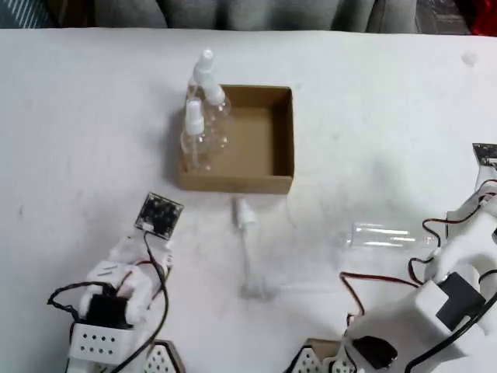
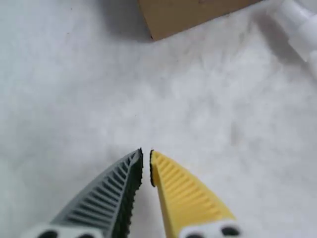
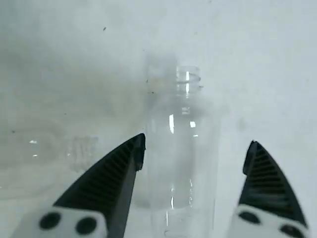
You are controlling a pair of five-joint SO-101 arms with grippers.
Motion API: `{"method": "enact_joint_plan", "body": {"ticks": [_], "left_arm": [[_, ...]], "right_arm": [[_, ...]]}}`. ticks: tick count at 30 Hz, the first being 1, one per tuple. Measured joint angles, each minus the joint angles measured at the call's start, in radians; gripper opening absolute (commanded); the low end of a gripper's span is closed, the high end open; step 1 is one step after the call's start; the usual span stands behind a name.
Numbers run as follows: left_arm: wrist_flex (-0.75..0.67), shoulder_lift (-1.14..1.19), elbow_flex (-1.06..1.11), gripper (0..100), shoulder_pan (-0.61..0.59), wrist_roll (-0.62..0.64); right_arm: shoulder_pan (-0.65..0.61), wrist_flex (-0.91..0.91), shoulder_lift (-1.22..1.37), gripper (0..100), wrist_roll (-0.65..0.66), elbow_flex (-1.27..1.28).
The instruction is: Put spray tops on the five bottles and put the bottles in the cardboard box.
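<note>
The cardboard box (image 1: 276, 167) stands at the middle back of the table. Three clear bottles (image 1: 203, 132) with white spray tops stand along its left wall. A loose spray top (image 1: 245, 213) lies in front of the box, its thin tube pointing toward me; it also shows as the spray top (image 2: 296, 22) beyond the box corner (image 2: 188, 15). A capless clear bottle (image 1: 384, 235) lies on its side to the right. My right gripper (image 3: 196, 140) is open, with a second capless bottle (image 3: 183, 134) between its fingers, neck pointing away. My left gripper (image 2: 146, 166) is shut on nothing over bare table.
The left arm (image 1: 116, 299) sits at the front left and the right arm (image 1: 435, 311) at the front right, with loose wires beside both. A faint clear shape (image 3: 54, 148) lies beside the right gripper. The white table has open room left of the box.
</note>
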Motion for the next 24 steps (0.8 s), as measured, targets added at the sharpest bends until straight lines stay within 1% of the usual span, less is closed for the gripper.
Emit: {"method": "enact_joint_plan", "body": {"ticks": [10, 13, 20, 24], "left_arm": [[0.0, 0.0, 0.0, 2, 0.0, 0.0], [0.0, 0.0, 0.0, 2, 0.0, 0.0], [0.0, 0.0, 0.0, 2, 0.0, 0.0], [0.0, 0.0, 0.0, 2, 0.0, 0.0]], "right_arm": [[-0.011, 0.0, 0.107, 29.1, 0.003, -0.005], [-0.015, 0.0, 0.15, 27.9, 0.002, -0.041], [-0.017, 0.008, 0.262, 12.9, 0.006, -0.157], [-0.014, 0.063, 0.307, 4.2, 0.002, -0.253]]}}
